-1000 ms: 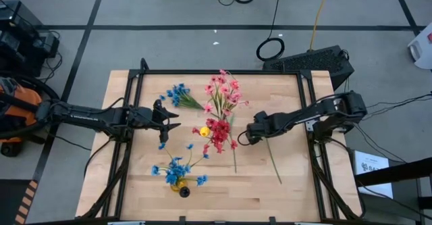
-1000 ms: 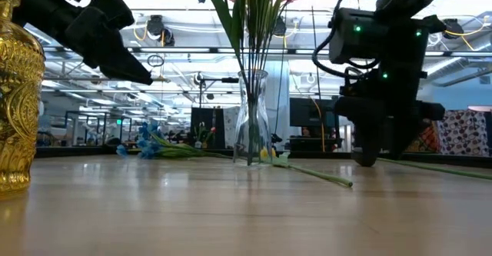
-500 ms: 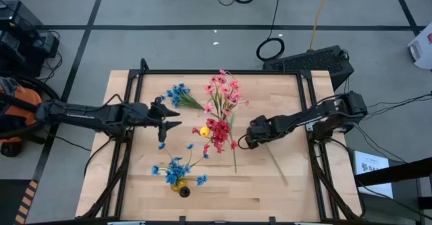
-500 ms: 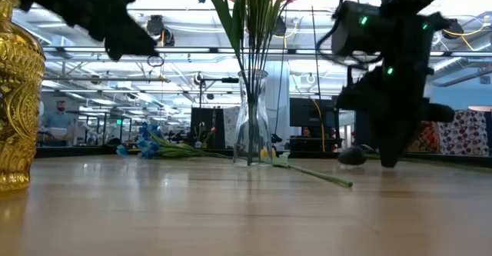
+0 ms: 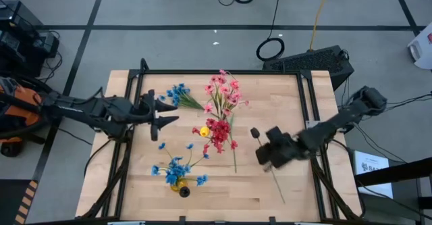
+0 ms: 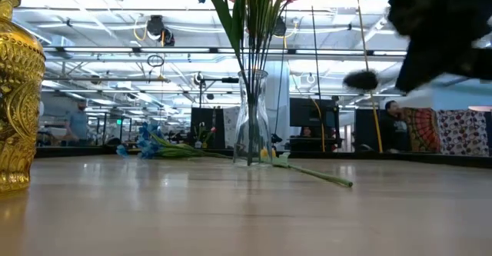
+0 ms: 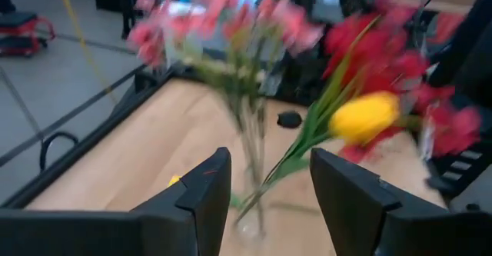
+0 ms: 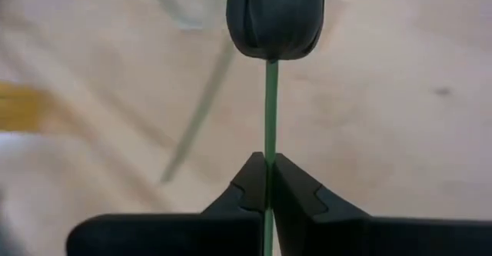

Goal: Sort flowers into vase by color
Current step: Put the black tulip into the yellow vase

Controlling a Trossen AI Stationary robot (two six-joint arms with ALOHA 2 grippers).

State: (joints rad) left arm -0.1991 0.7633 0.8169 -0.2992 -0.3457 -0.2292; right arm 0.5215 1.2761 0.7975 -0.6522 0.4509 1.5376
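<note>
A dark bud (image 8: 274, 16) on a thin green stem is raised over the table's right half, with my right gripper (image 5: 265, 152) shut on it. A glass vase (image 6: 252, 118) in the middle holds pink and red flowers (image 5: 221, 113) and a yellow bud (image 5: 203, 131). Blue flowers (image 5: 177, 169) stand in a gold vase (image 6: 17, 110) near the front edge. One blue sprig (image 5: 178, 94) lies flat at the far left. My left gripper (image 5: 174, 111) hangs open and raised, left of the glass vase, touching nothing. My right gripper pinches the green stem (image 8: 270, 144) between its two fingers, a short way below the dark bud. The fingers slant down from the table's right side and lie across the stem. The long lower stem (image 5: 277, 188) trails toward the near edge, and the low view shows it off the table.
A green stem (image 5: 234, 159) with a yellow flower lies on the table, by the glass vase. Black rails run along the table's edges. Bare wood is at the near right and the far right.
My right gripper has shut on the stem of the dark flower, lifted it off the table and swung toward the near edge. My left gripper, still open, has risen and shifted a little toward the far edge.
</note>
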